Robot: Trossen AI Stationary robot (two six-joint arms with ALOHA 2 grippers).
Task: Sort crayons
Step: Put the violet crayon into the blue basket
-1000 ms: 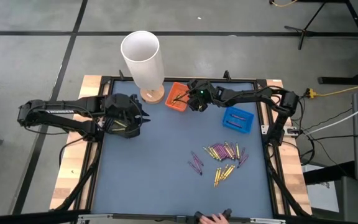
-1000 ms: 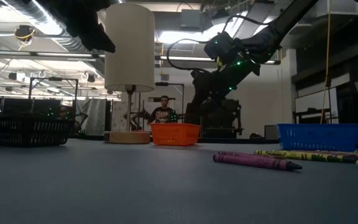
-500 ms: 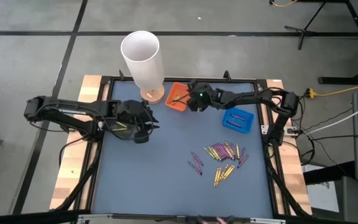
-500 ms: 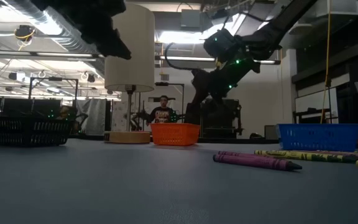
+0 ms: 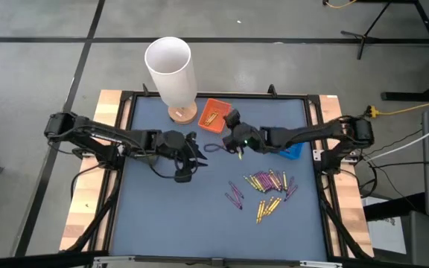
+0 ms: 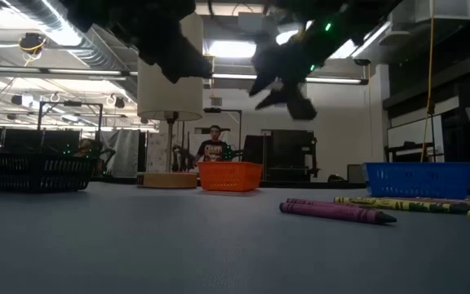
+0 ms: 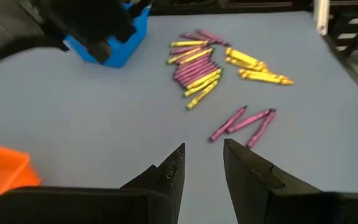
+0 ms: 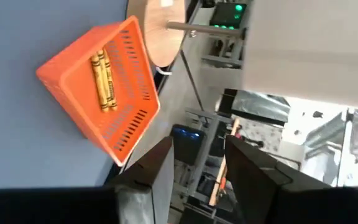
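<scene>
Here, a blue-grey worktop (image 5: 170,216) is seen from above with 2 dark robot arms reaching toward its middle. The left gripper (image 5: 197,149) hovers over bare worktop left of centre, its 2 fingers parted with nothing between them, as the left wrist view confirms (image 7: 202,163). The right gripper (image 5: 234,141) hangs close by, just in front of the orange tray (image 5: 213,115), and in the right wrist view its fingers are also seen apart and empty (image 8: 199,163). The crayons (image 5: 268,187) lie loose on the worktop toward the front right, well apart from both grippers: a tight cluster of mixed yellow and purple sticks, a small group of about 3 purple ones (image 7: 244,122) set off to one side, and a few yellow ones apart. An exact count cannot be made; roughly 2 dozen are judged to remain loose. At least 2 yellow crayons (image 8: 103,81) already rest in the orange tray, so sorting is judged to be at an early stage. 1 blue tray (image 7: 114,43) stands beyond the pile, partly hidden by the right arm. 1 tall white cylinder (image 5: 171,71) on a round wooden base stands at the back. For the next pick, a crayon at the cluster's edge is best approached from straight above, fingers set across its width, so that neighbours are not dragged along.
</scene>
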